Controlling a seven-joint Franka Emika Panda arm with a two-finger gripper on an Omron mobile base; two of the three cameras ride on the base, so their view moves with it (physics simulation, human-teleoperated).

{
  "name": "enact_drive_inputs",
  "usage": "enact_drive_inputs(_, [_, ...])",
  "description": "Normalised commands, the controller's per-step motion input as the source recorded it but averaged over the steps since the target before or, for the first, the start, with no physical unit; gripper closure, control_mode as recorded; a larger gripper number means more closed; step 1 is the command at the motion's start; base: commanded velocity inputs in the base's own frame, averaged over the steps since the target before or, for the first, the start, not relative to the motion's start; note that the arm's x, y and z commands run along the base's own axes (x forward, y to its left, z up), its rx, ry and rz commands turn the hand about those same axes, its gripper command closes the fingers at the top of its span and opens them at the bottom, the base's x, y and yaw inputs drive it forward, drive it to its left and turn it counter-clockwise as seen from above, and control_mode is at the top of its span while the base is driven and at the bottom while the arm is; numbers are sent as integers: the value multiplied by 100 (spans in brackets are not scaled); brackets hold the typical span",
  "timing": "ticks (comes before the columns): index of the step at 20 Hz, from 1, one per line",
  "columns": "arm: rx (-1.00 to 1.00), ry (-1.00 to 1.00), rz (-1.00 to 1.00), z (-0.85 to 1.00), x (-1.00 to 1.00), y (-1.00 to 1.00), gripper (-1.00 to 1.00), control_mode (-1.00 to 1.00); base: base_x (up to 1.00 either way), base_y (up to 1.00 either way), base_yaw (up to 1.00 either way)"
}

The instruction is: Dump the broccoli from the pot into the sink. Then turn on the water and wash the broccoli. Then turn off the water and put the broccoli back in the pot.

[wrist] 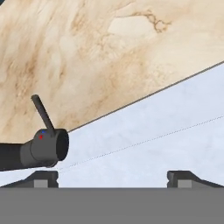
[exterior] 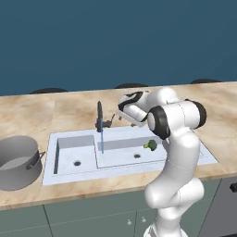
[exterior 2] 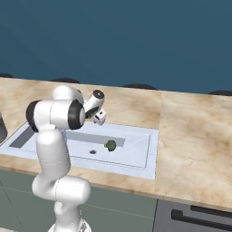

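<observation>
even, soft rendered light, fairly bright, no glare anywhere. left of the pincer (wrist: 112,178) the tap (wrist: 41,151) is crisp. the sink (exterior: 194,159) wall throws a faint grey shadow. edges look slightly jagged, no blur or bending at the borders.

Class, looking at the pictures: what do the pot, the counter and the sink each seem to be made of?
The round grey pot looks like brushed metal, from its dull even sheen. The beige veined counter looks like polished stone, perhaps marble, though it could be laminate. The pale bluish-white sink looks matte, perhaps ceramic or enamel; uncertain.
</observation>
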Motion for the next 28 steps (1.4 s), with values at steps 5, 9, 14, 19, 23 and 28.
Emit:
enact_drive_inputs(5, [0, 0, 0, -30, 27, 0, -100, -100, 0, 0, 0])
enact_drive_inputs(9, [0, 0, 0, -13, 37, 8, -100, -100, 0, 0, 0])
enact_drive_inputs(14, [0, 0, 0, -13, 48, 15, -100, -100, 0, 0, 0])
enact_drive_inputs(19, [0, 0, 0, -10, 51, 31, -100, -100, 0, 0, 0])
enact_drive_inputs(23, [0, 0, 0, -5, 47, 38, -100, -100, 0, 0, 0])
enact_drive_inputs(28, [0, 0, 3, 0, 46, 55, -100, -100, 0, 0, 0])
